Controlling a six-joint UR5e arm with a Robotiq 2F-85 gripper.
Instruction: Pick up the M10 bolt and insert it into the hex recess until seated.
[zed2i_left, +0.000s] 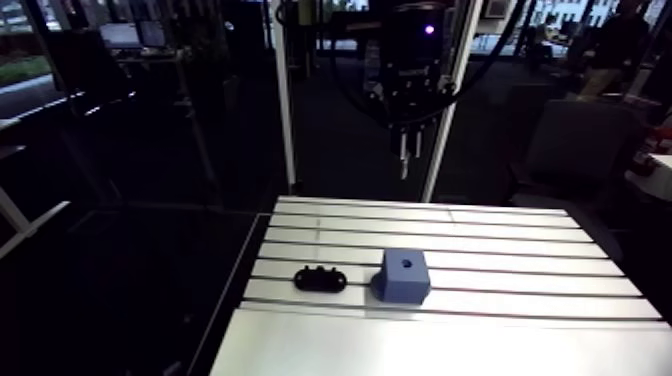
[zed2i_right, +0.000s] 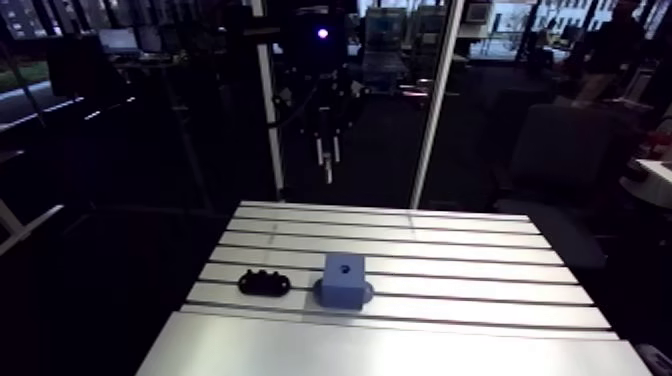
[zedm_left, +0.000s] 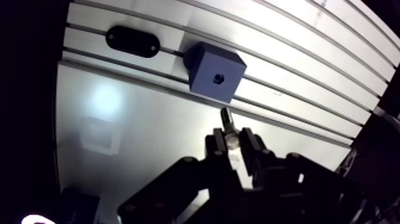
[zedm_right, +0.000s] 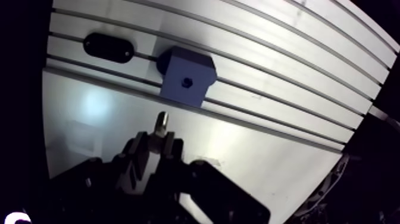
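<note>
A blue block (zed2i_left: 403, 275) with a hex recess (zedm_left: 218, 77) in its top face stands on the slotted aluminium table (zed2i_left: 520, 250). My gripper (zedm_left: 232, 143) hangs high above the table, beyond the block's far side in the arm view (zed2i_left: 409, 150). In the wrist view its fingers are shut on a metal bolt (zedm_left: 228, 122), whose shank sticks out past the fingertips toward the block. The bolt is well clear of the block and not touching it.
A black oval holder (zed2i_left: 320, 278) lies on the table just beside the blue block, on the same slot. The table's side edge (zed2i_left: 235, 290) drops off into darkness a short way past the holder.
</note>
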